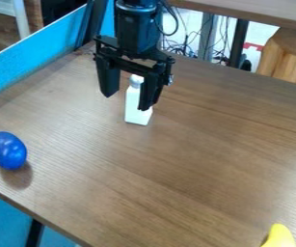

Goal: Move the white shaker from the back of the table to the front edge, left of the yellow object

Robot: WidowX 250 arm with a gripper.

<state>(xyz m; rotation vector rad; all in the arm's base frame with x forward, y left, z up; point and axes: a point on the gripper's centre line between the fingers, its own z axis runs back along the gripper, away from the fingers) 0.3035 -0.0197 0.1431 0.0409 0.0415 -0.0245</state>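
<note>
Open black gripper [129, 101] above table [156, 164], white bottle [136, 113] behind, blue egg-shaped object [8, 150]

Single fixed camera, above the tabletop, facing down at a slant, near enough to crop the table [176, 178]

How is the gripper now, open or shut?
The gripper is open: its two fingers stand apart, with a visible gap between them.
</note>
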